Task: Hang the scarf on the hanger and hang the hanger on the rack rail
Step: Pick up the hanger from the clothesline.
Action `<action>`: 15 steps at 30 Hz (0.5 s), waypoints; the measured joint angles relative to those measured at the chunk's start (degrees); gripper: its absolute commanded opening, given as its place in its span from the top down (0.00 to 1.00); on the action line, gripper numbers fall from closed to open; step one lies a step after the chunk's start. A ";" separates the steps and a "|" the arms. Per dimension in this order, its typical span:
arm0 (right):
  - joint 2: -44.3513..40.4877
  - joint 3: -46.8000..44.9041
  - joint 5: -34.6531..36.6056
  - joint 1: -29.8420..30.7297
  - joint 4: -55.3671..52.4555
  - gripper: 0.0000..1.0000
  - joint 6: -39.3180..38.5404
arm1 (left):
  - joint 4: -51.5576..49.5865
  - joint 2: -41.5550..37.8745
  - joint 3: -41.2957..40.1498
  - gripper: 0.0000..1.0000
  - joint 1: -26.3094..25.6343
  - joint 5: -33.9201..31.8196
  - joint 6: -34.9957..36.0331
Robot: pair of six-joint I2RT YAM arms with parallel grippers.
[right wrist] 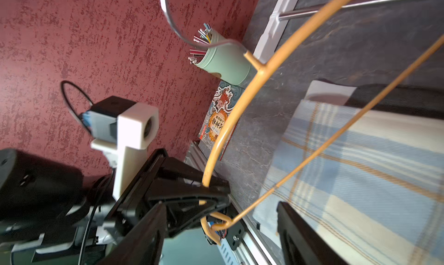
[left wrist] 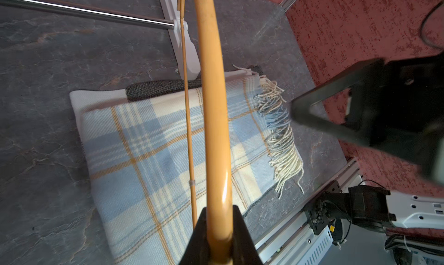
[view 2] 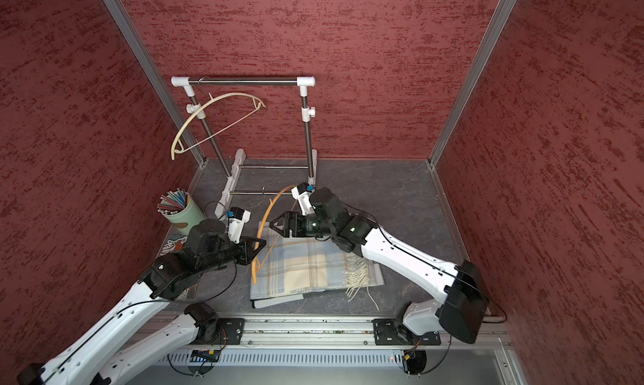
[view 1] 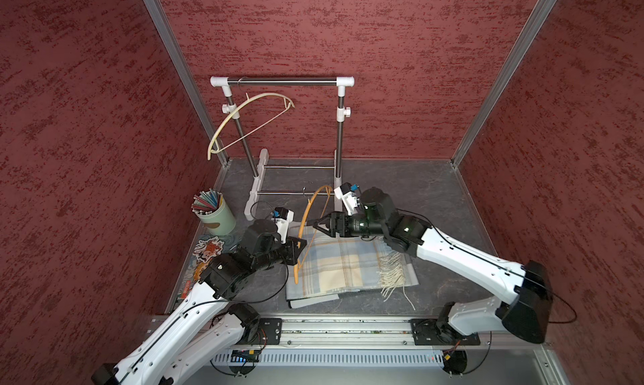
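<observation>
The left gripper (view 1: pixel 300 244) was clamped on one arm of the orange hanger (view 1: pixel 308 207), holding it tilted above the table (view 1: pixel 435 209), its metal hook pointing toward the foot of the rack (view 1: pixel 282 81). In the left wrist view its two black fingers (left wrist: pixel 242 232) pressed the orange arm from both sides. The right gripper (view 1: pixel 314 225) hung just beside the hanger's thin lower bar, over the far edge of the scarf (view 1: pixel 341 264). Its jaws stood apart in the right wrist view, with nothing gripped between them.

The plaid scarf, blue and cream, lay folded flat on the table between the two arms, close to the front rail. Its fringe trailed toward the right arm, and another folded cloth showed beneath it. A cream hanger (view 1: pixel 265 94) hung on the rack at the back. A green cup (view 1: pixel 221 219) of sticks and a picture book (view 1: pixel 209 250) sat by the left wall.
</observation>
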 measured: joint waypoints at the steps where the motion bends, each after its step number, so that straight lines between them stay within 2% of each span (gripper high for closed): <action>1: 1.60 0.68 0.11 0.37 0.83 0.29 0.94 | 0.90 -0.07 -0.02 1.00 -0.37 -0.33 -0.15; 7: 8.85 4.31 0.07 0.68 5.44 0.43 6.47 | 5.20 -2.36 -2.45 1.00 -1.73 -0.92 -1.66; 8: 9.75 4.98 -0.13 0.68 5.86 0.50 6.91 | 5.62 -2.64 -2.95 1.00 -1.95 -0.98 -1.99; 12: 12.66 7.32 -1.31 0.68 7.89 0.88 9.09 | 6.27 -2.73 -4.28 0.98 -3.17 -1.42 -3.08; 13: 12.83 7.39 -1.70 0.68 8.13 0.97 10.29 | 6.25 -2.78 -4.28 0.75 -3.39 -1.64 -3.43; 14: 12.94 7.54 -2.45 0.68 9.16 1.00 11.80 | 6.21 -2.75 -4.35 0.52 -3.50 -1.90 -3.45; 15: 12.90 7.80 -2.71 0.68 9.79 1.00 11.13 | 6.19 -2.51 -4.15 0.35 -3.65 -2.01 -3.80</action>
